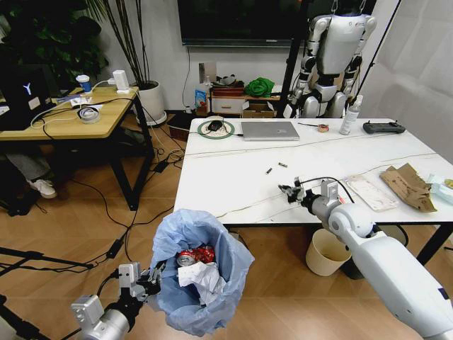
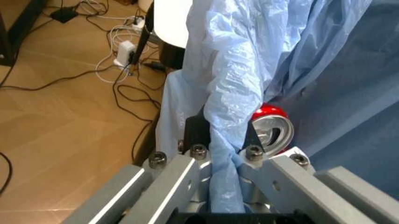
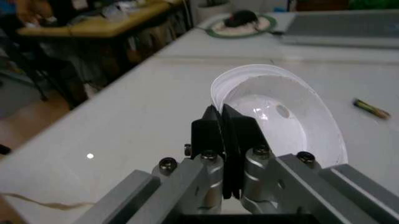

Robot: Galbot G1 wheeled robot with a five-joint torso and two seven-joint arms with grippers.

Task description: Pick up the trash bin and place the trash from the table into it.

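Nearest me, my left claw (image 1: 151, 278) is clamped on the blue bag lip of the trash bin (image 1: 200, 280), held low in front of the desk (image 1: 233, 177) with a red can (image 1: 196, 256) and white wrappers inside. Up on the desk, my right claw (image 1: 292, 191) pinches the rim of a white plastic cup (image 3: 283, 116). The bin sits below and to the left of that claw. Cardboard (image 1: 408, 185) and packaging (image 1: 372, 192) lie farther right.
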